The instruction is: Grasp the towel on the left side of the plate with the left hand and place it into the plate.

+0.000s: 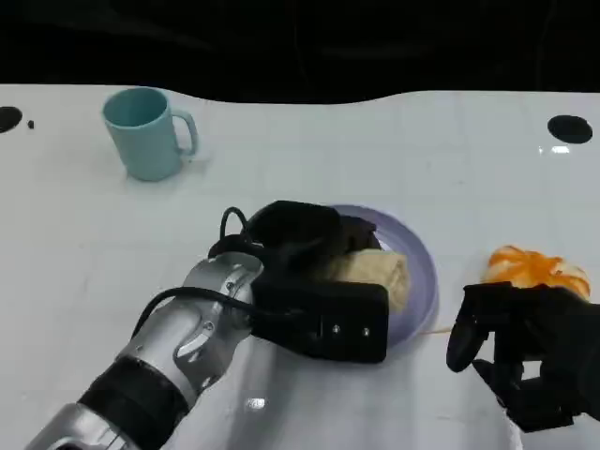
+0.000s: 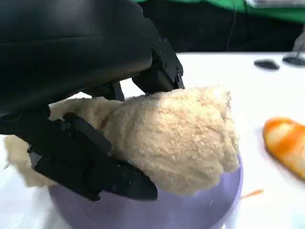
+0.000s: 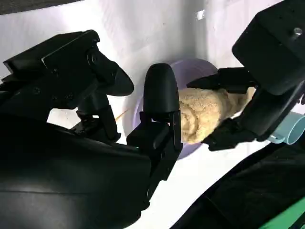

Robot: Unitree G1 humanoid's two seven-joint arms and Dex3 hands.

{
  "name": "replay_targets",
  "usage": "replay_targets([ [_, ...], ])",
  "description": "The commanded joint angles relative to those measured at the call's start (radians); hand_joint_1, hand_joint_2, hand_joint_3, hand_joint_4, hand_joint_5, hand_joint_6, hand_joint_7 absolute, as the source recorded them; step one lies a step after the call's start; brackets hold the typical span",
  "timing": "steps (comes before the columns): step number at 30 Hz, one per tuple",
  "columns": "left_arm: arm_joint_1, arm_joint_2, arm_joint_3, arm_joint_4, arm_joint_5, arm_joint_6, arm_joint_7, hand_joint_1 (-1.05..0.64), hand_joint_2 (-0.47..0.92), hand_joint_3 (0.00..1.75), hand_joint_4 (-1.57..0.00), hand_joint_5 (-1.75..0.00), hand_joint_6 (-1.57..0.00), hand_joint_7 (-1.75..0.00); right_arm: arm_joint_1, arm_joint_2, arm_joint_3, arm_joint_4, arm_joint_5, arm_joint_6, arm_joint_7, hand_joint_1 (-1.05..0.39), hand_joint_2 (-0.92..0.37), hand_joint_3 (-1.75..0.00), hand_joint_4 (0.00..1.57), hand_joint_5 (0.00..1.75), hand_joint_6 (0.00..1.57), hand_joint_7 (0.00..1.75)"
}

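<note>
The left hand (image 1: 314, 248) has its fingers (image 2: 95, 162) wrapped round the beige towel (image 2: 181, 138) over the purple plate (image 1: 419, 281), while the right hand (image 1: 525, 347) rests nearby, fingers loosely apart, holding nothing.

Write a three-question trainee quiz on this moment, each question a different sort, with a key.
1. True or false: the left hand grips the towel over the plate.
2. Which thing stands at the table's far left? A) a teal mug B) a glass bottle C) a red bowl
3. Fill in: the orange object lies on the table just beyond the ____ hand.

Key: 1 true; 2 A; 3 right
</note>
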Motion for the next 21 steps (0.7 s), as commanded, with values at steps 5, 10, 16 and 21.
replay_targets([
  [5, -0.001, 0.038, -0.031, -0.032, 0.072, 0.012, -0.014, -0.65, 0.92, 0.09, -0.09, -0.29, -0.14, 0.00, 0.005, -0.023, -0.018, 0.008, 0.015, -0.014, 0.013, 0.01, -0.58, -1.05, 0.71, 1.75, 0.70, 1.42],
  [10, 0.026, 0.065, 0.007, -0.111, 0.029, 0.032, -0.068, -0.71, 0.92, 0.07, -0.07, -0.33, -0.16, -0.01, 0.009, -0.019, -0.024, 0.027, 0.020, -0.043, 0.010, 0.01, -0.58, -1.05, 0.72, 1.75, 0.70, 1.43],
  [16, 0.096, 0.109, 0.087, -0.277, -0.072, 0.092, -0.193, -0.69, 0.92, 0.14, -0.07, -0.39, -0.25, -0.05, 0.004, -0.022, -0.027, 0.045, 0.026, -0.067, 0.009, 0.02, -0.57, -1.07, 0.73, 1.75, 0.70, 1.44],
  [21, 0.182, 0.135, 0.182, -0.442, -0.195, 0.145, -0.270, -0.60, 0.92, 0.20, -0.15, -0.55, -0.37, -0.09, -0.001, -0.018, -0.024, 0.056, 0.027, -0.075, 0.009, 0.02, -0.56, -1.09, 0.73, 1.75, 0.70, 1.44],
])
